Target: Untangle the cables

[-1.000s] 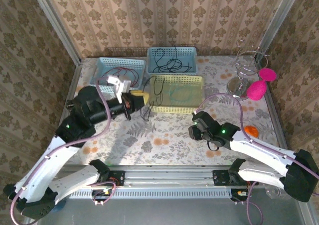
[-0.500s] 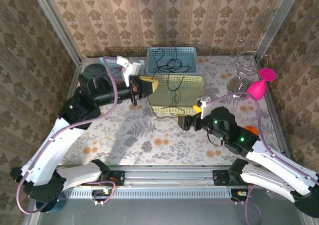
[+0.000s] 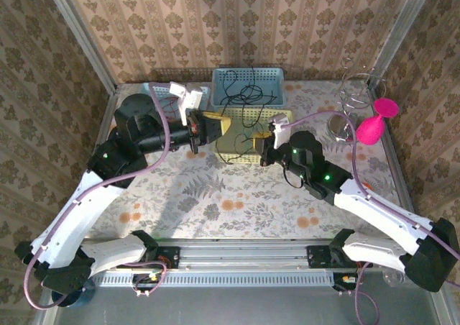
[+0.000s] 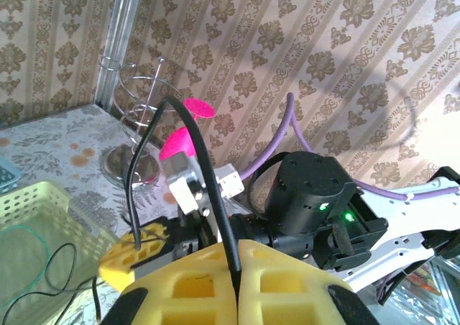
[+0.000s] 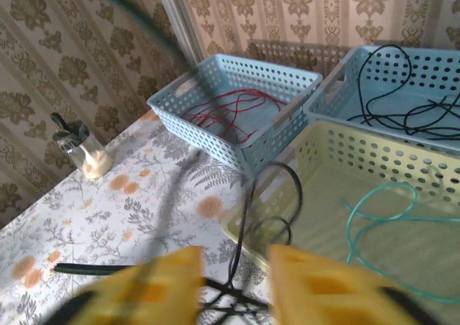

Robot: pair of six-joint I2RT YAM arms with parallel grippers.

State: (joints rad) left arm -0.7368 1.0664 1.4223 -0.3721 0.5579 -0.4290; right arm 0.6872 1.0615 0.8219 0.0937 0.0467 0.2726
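Left gripper (image 4: 237,267) — fingers together, clamped on the black cable (image 4: 208,174), holding it clear of the counter (image 3: 215,188) beside the yellow basket (image 5: 359,152). Right gripper (image 5: 233,267) — fingers just closed on its hanging loops, apparently placed to pull the tangle open.

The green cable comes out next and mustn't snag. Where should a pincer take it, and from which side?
Grip the green cable at the open bend of its loop, lying alone on the floor of the yellow basket. Likely best from above: the basket walls block a sideways approach, and the black cable crosses one corner.
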